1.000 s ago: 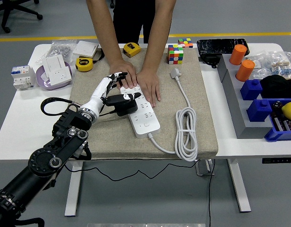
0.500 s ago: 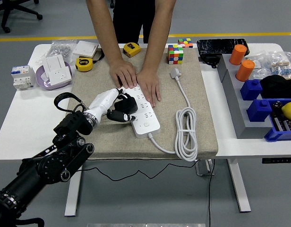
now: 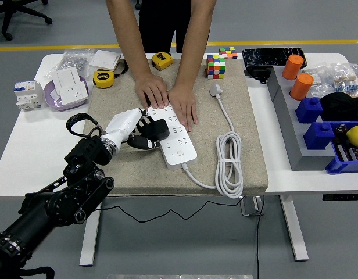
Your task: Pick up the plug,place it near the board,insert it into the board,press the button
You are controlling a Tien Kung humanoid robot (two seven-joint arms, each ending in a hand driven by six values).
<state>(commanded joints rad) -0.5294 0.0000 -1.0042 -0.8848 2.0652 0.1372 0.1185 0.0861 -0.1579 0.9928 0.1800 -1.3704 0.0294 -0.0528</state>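
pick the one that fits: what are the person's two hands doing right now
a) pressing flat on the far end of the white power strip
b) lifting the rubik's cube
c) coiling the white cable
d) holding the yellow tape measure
a: both of the person's hands lie palm-down on the far end of the white power strip, holding it on the mat while the robot's left hand grips the black plug at its side.

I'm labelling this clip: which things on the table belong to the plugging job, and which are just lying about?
Part of the job:
black plug, gripped by the left hand
white power strip, held down by a person's hands

Lying about:
Rubik's cube
yellow tape measures
orange cylinders
wall socket
blue bins
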